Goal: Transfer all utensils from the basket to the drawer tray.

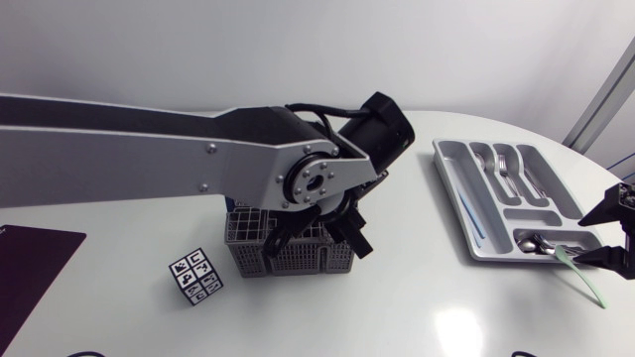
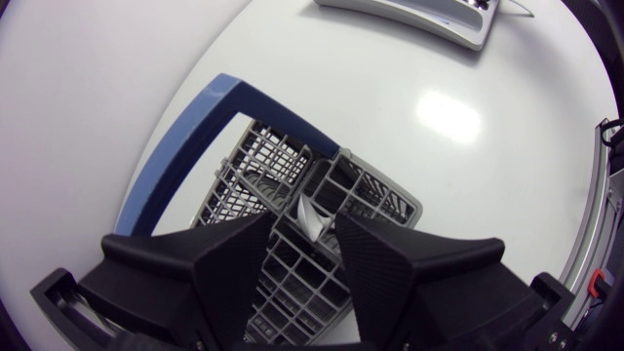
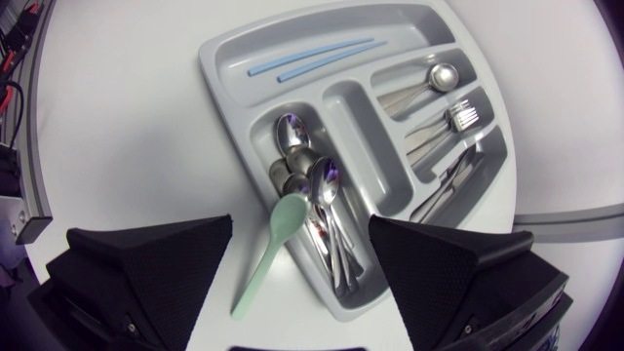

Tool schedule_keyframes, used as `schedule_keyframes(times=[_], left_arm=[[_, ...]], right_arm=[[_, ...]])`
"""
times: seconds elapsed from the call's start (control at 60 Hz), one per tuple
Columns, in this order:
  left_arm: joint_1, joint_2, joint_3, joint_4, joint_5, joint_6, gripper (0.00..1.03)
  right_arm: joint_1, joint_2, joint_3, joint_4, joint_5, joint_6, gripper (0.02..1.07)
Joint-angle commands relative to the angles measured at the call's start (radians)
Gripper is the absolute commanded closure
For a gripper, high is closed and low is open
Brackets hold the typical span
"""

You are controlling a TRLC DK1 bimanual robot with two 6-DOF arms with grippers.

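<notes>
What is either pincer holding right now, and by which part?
Nothing is held. The right pincer is open above the green spoon, not touching it; the left pincer is open above the basket.

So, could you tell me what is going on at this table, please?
The left pincer hovers open over the basket, where a silvery utensil shows just below it. The right pincer is open above the tray, which already holds spoons and forks. A green spoon lies with its bowl on the metal spoons in the tray and its handle out over the table.
</notes>
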Motion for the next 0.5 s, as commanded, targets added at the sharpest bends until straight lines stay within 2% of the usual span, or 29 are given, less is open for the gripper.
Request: schedule_keyframes(times=[0.0,0.25,0.483], left_arm=[[0.001,-0.028,-0.024,-0.008,0.006,-0.005,0.56],[-0.004,-0.028,-0.022,-0.008,0.006,-0.005,0.56],[-0.005,-0.030,-0.025,-0.008,0.006,-0.008,0.56]], right_arm=[[-0.039,0.034,-0.015,-0.015,0.006,0.015,0.06],[-0.111,0.106,-0.014,-0.028,-0.001,0.044,0.06],[-0.146,0.159,-0.018,-0.015,-0.054,0.110,0.06]])
